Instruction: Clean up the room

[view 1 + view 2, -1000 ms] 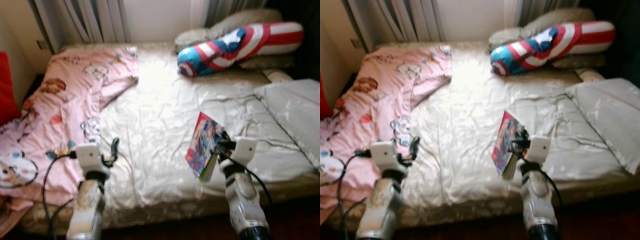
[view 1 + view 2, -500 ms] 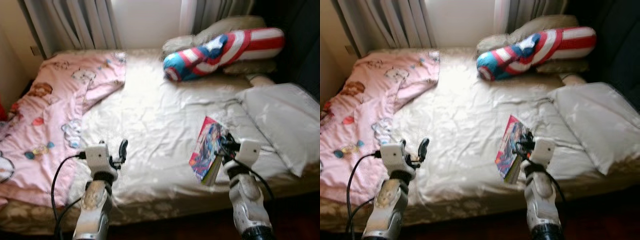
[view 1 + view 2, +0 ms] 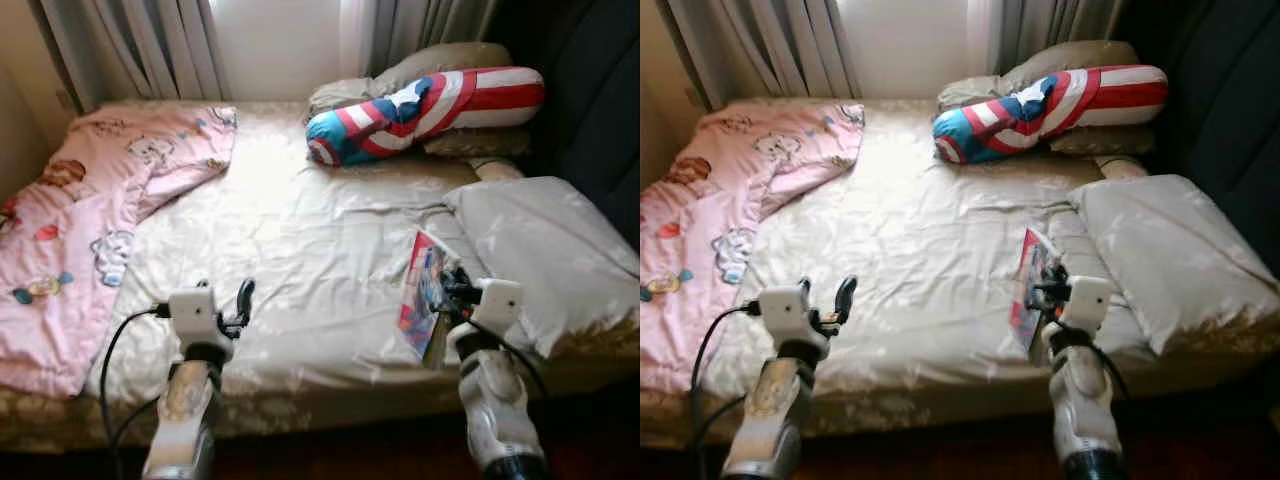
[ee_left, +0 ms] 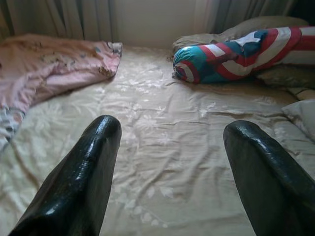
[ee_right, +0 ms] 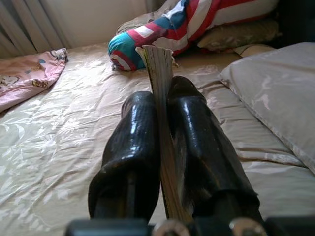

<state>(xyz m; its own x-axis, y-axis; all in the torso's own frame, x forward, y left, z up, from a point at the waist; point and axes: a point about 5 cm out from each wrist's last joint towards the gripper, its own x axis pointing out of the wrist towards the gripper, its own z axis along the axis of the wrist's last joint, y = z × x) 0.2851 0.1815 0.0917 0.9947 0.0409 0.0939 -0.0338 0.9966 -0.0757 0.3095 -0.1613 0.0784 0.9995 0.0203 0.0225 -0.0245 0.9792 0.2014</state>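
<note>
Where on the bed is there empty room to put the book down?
The biggest bare patch is the middle of the sheet, between the pink blanket and the grey pillow, below the striped bolster. The right gripper holds the book at its right edge. The head end is crowded with pillows; the left side is under the blanket.

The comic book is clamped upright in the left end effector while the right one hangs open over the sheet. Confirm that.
Wrong on the sides. The comic book is clamped upright in the right end effector, its two fingers shut on the book's edge, as the right wrist view shows. The left end effector is the open one, held over the bed sheet.
</note>
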